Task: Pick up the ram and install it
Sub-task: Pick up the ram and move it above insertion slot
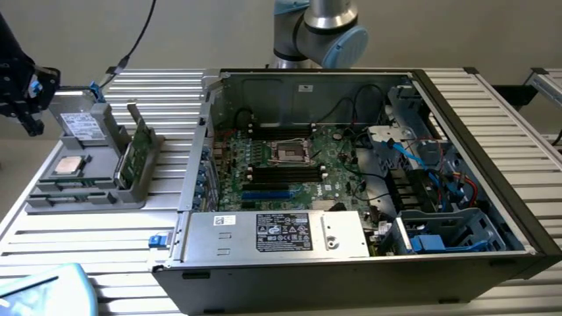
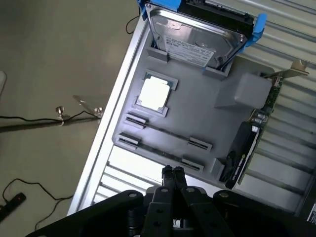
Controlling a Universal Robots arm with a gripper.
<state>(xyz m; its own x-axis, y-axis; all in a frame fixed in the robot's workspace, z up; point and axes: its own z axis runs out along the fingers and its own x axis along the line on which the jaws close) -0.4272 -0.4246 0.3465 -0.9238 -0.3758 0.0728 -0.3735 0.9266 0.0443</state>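
Slatted aluminium table (image 1: 88,243): under everything, grooves running along its length.
Open black computer case (image 1: 351,286): lying on its side on the table, towards the exterior view's right.
Grey-and-blue robot arm (image 1: 330,33): rising behind the case.
Green motherboard (image 1: 338,158): flat on the case floor, black slots beside the central socket.
Silver power-supply box (image 1: 210,243): at the case's near edge, label facing up.
Grey moulded plastic tray (image 2: 207,113): on the table beside the case, on the exterior view's left.
Boxy silver hard drive (image 2: 197,37): propped in a blue bracket at one end of the tray.
Green expansion card with black fan (image 2: 242,148): upright on its edge along the tray's side nearest the case.
Black two-finger gripper (image 2: 173,172): fingertips pressed together, nothing between them, above the tray's edge near the clip slots.
Square silver-topped processor (image 2: 155,93): flat in its pocket, near the drive.
Thin, narrow ram stick (image 2: 165,132): apparently on edge between the tray's small end clips just beside the processor; colour hard to tell.
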